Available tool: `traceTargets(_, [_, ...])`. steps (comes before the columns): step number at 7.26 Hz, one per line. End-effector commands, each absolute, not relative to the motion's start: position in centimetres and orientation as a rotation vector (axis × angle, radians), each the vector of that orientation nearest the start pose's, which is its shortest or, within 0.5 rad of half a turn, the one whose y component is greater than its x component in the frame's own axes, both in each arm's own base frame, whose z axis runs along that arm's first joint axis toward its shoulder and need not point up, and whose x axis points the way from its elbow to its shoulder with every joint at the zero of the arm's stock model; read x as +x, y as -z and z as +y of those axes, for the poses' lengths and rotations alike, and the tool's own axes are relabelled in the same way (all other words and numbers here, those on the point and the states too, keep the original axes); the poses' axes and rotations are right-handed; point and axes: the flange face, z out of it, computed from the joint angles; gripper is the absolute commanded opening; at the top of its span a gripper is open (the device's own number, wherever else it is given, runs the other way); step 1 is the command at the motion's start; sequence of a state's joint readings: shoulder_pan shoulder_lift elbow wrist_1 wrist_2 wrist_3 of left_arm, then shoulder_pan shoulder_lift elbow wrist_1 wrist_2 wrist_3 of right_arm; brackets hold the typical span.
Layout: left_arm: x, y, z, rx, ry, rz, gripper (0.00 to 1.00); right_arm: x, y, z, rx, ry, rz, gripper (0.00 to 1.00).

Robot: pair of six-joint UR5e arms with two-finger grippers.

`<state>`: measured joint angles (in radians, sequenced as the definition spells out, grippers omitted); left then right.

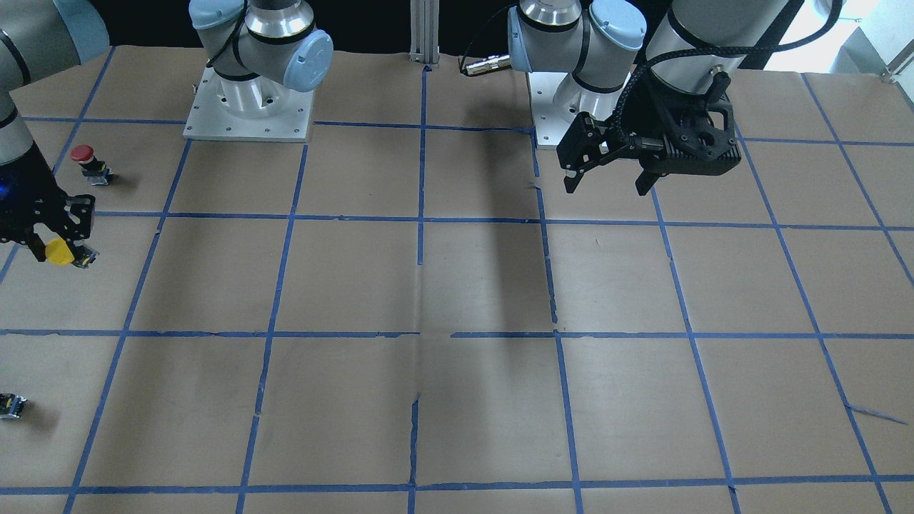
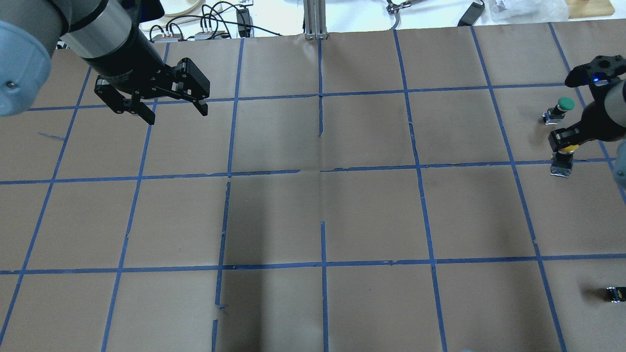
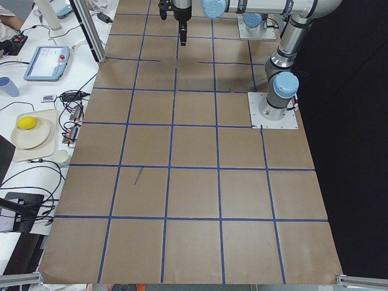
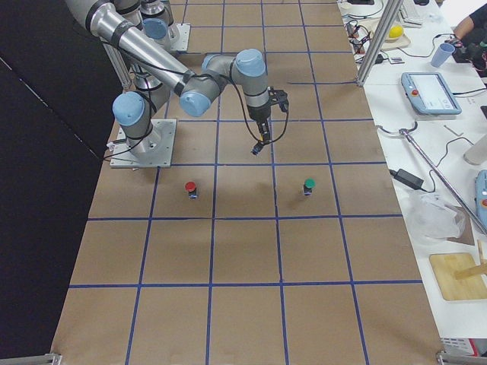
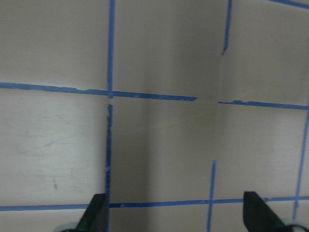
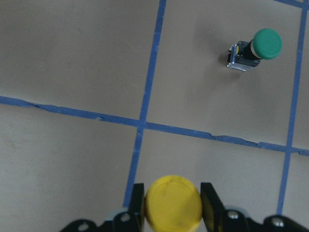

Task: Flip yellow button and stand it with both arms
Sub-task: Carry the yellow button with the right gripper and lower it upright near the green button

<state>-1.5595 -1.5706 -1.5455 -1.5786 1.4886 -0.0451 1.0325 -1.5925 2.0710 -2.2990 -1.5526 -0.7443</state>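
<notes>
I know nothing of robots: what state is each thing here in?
yellow button: clamped by its cap.
right pincer: shut on the yellow button.
left pincer: open, empty.
red button: standing, cap up.
green button: standing, cap up.
black switch block: the base of a standing button.

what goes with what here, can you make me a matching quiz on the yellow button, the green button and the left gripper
Things:
1. yellow button
2. green button
3. left gripper

States:
A. open, holding nothing, above the table
B. clamped between the fingers of the right gripper
C. standing free on the table, cap up

Pairs: 1-B, 2-C, 3-A
</notes>
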Motion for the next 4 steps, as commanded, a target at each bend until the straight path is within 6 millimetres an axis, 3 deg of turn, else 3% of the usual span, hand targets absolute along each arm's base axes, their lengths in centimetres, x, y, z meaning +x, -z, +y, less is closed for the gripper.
traceTargets(1, [-13.3,-50.8,-48.0,0.026,0.022,3.157,0.99,-16.8,-31.4,-44.2,-0.441,0.410,3.159,0.08])
traceTargets(4, [-11.1,-50.7,-48.2,0.024,0.011,3.126,1.00,-22.0,-28.8,-42.9,-0.545,0.482,3.054,0.08])
